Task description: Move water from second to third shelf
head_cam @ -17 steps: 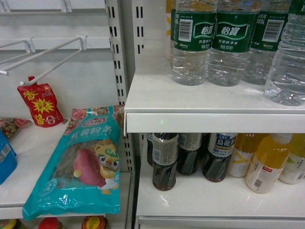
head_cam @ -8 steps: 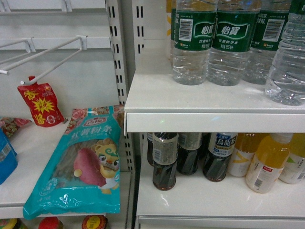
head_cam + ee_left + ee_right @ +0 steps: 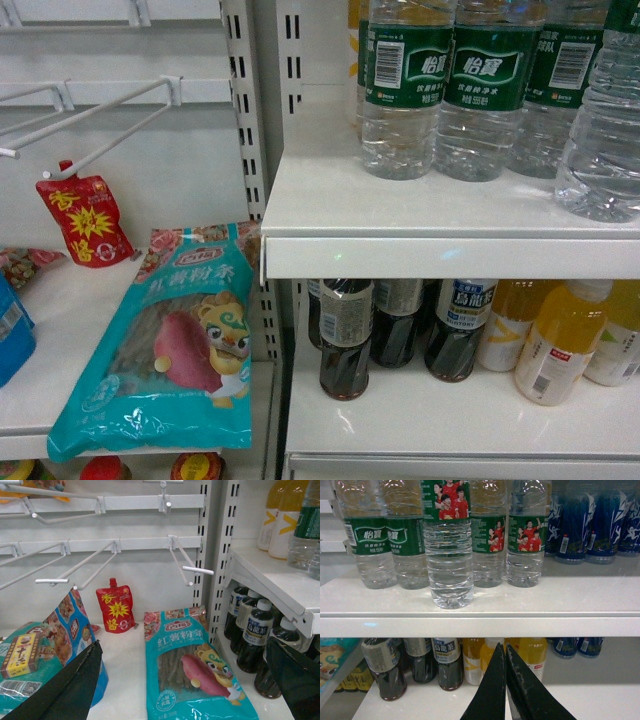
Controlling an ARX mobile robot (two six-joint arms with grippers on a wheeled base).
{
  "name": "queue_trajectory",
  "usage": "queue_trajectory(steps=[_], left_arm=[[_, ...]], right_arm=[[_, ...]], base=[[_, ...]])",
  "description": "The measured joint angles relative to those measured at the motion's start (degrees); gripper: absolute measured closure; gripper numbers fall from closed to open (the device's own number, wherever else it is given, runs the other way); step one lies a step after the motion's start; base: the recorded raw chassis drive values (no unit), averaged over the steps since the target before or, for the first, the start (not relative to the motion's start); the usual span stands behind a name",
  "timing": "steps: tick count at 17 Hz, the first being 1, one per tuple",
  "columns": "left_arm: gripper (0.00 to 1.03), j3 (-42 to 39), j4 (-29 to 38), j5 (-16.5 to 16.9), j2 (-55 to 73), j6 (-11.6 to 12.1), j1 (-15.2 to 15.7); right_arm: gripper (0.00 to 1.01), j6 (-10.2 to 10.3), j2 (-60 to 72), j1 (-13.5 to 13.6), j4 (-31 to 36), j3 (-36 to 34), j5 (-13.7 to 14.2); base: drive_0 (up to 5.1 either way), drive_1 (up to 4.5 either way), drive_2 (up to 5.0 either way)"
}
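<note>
Water stands at the right end of the upper white shelf in the head view, nearest the front lip, with more green-labelled water bottles in a row behind it to the left. Bare shelf runs wide from that row to the shelf's left edge, by the slotted upright. Below, dark cola bottles and yellow drink bottles crowd the back of the lower shelf, with open board in front of them. Neither gripper shows in this view. Over to the left wrist view: the left gripper is spread wide, one dark finger low left and the other low right, nothing between them, above a teal noodle packet lying flat; a red pouch stands against the far wall under bare wire hooks. Now the right wrist view: the water stands forward of its row, just beside the shelf's front edge, and bottles behind it show close on either side of it. The right gripper sits below the shelf lip with its fingers pressed together, holding nothing, in front of the yellow bottles.
</note>
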Motion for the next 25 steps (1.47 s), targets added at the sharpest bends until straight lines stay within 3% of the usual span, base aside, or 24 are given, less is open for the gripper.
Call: queue_trajectory(steps=[4,11,12,25], left_arm=[[0.05,0.0,0.0,0.0,0.0,0.0,0.0],[0.05,0.0,0.0,0.0,0.0,0.0,0.0],[0.05,0.0,0.0,0.0,0.0,0.0,0.0],[0.05,0.0,0.1,0.0,0.0,0.0,0.0]], right_arm=[[0.97,0.0,0.0,0.0,0.0,0.0,0.0],[0.07,0.0,0.0,0.0,0.0,0.0,0.0],[0.01,0.0,0.0,0.0,0.0,0.0,0.0],[0.03,0.0,0.0,0.0,0.2,0.0,0.0]], base=[[0.0,0.0,0.0],[0.0,0.0,0.0],[0.0,0.0,0.0],[0.0,0.0,0.0]])
